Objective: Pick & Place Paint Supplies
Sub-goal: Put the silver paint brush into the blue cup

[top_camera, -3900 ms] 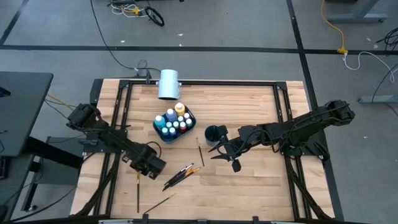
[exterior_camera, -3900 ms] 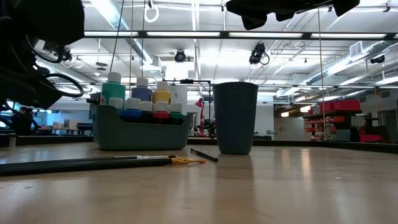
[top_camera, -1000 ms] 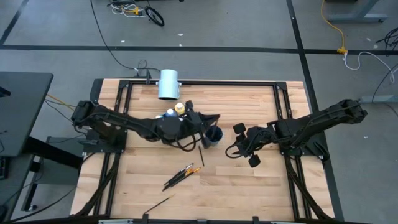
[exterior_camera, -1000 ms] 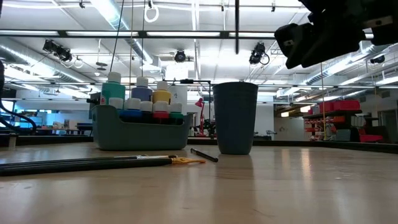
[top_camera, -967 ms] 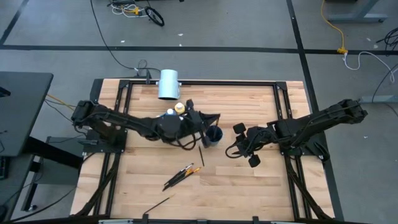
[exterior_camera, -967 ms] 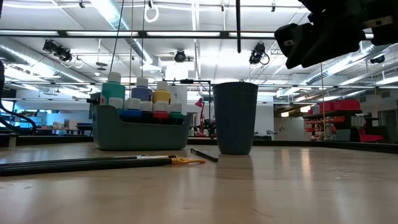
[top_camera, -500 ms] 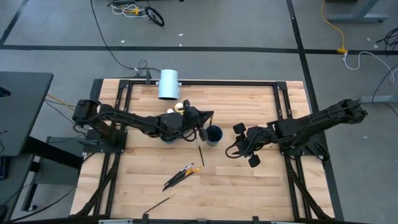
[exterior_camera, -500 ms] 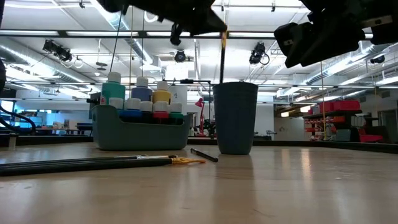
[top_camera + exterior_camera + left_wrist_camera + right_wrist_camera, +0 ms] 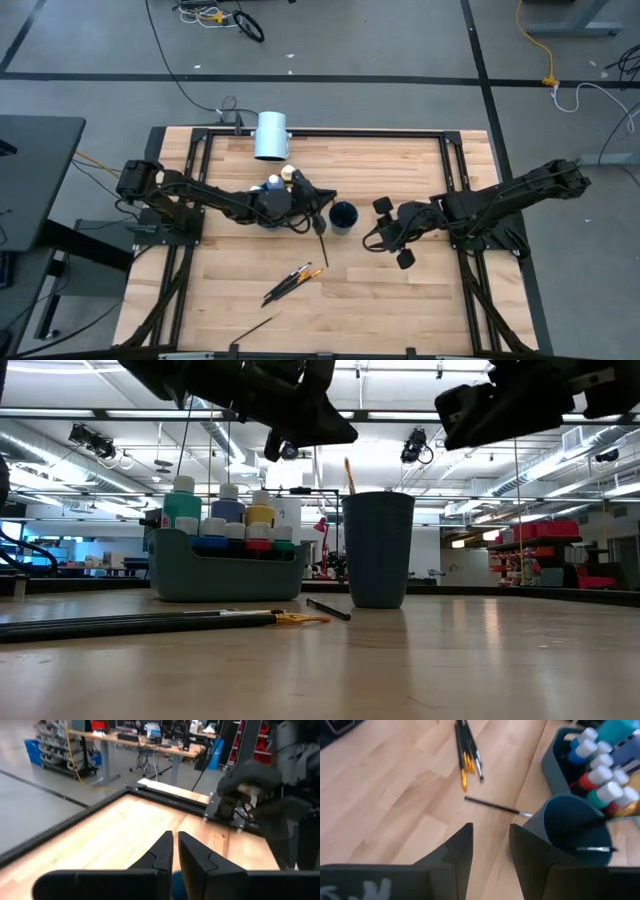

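- Above the bottle tray (image 9: 225, 575), just beside the dark cup (image 9: 343, 215), hangs the left claw (image 9: 318, 207). Its wrist view shows the fingers parted by only a crack with nothing between them, so it reads as released.
- One orange-tipped brush (image 9: 348, 475) stands in the cup, its tip leaning over the rim. That delivery looks done, and the step in hand is probably the left claw's retreat.
- To do it well, the claw should rise straight up before swinging away. The brush tip and the tall paint bottles (image 9: 228, 510) sit close beneath it, and a sideways brush could tip the cup or knock a cap.
- Opening the fingers wider first would keep them from dragging the handle along.
- The right claw (image 9: 385, 235) waits on the far side of the cup, fingers spread and empty. It is well placed but should hold off until the left arm clears.
- Left on the worktop (image 9: 400, 300) are a single thin brush (image 9: 322, 248) just beside the cup, a bundle of brushes (image 9: 293, 282) nearer the front, and one more (image 9: 255, 327) by the front edge.
- The single brush looks the easiest next pick. It lies flat, so it needs a low, square pinch across the handle.
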{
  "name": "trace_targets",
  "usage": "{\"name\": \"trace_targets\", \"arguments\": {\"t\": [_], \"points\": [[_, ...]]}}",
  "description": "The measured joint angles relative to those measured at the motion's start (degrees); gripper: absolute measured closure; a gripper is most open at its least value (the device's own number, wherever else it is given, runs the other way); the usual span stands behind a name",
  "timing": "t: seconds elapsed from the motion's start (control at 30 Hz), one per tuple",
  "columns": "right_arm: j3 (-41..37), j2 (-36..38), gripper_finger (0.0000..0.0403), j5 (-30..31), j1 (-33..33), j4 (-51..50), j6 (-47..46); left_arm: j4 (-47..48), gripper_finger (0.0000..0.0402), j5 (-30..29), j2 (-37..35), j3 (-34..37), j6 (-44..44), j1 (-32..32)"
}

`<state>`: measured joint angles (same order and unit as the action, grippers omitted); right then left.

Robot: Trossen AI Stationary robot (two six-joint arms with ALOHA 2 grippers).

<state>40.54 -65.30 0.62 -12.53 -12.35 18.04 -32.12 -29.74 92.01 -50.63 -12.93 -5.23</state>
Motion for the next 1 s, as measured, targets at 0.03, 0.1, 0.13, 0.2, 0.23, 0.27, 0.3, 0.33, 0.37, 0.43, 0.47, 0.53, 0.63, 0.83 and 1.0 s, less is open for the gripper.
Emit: {"name": "trace_targets", "arguments": {"t": [0.03,0.1,0.13,0.2,0.23,0.27,0.3,0.33,0.37,0.43,0.47,0.53,0.63,0.83,1.0], "points": [[0.0,0.0,0.0273,0.0,0.0,0.9,0.0,0.3,0.0361,0.1,0.0,0.0,-0.1,0.0],[0.0,0.0,0.0273,0.0,0.0,2.7,0.0,0.1,0.0358,0.1,0.0,0.0,-0.2,0.0],[0.0,0.0,0.0273,0.0,0.0,3.5,-0.1,0.0,0.0356,0.1,0.0,0.0,-0.2,0.0],[0.0,0.0,0.0273,0.0,0.0,4.6,-0.1,0.2,0.0352,0.1,0.0,0.0,0.0,0.0],[0.0,0.0,0.0273,0.0,0.0,5.1,-0.1,0.2,0.0350,0.1,0.0,0.0,0.4,0.0],[0.0,0.0,0.0273,0.0,0.0,5.5,-0.1,0.2,0.0348,0.4,0.0,0.0,1.1,0.0],[0.0,0.0,0.0273,0.0,0.0,5.7,-0.1,0.2,0.0346,1.3,0.0,0.0,1.6,0.0],[0.0,0.0,0.0273,0.0,0.0,5.9,-0.1,0.3,0.0344,2.4,0.0,0.0,1.7,0.0],[0.0,0.0,0.0273,0.0,0.0,6.0,-0.1,0.3,0.0343,3.7,0.0,0.0,1.7,0.0],[0.0,0.0,0.0273,0.0,0.0,6.1,-0.2,0.2,0.0340,6.5,0.0,0.0,0.5,0.0],[0.0,0.0,0.0273,0.0,0.0,6.1,-0.2,0.3,0.0340,7.8,0.0,0.0,-0.4,0.0],[0.0,0.0,0.0273,0.0,0.0,6.0,-0.2,0.3,0.0340,10.2,0.0,0.0,-1.5,-0.3],[0.0,0.0,0.0273,0.0,0.0,6.0,-1.2,0.6,0.0345,10.2,0.0,0.0,-0.3,-2.2],[0.0,0.0,0.0273,0.0,0.0,6.0,-4.1,2.0,0.0357,4.8,0.0,0.0,0.2,-9.3],[0.0,0.0,0.0273,0.0,0.0,6.0,-4.1,8.1,0.0368,3.5,-0.1,0.0,-0.6,-15.0]]}}
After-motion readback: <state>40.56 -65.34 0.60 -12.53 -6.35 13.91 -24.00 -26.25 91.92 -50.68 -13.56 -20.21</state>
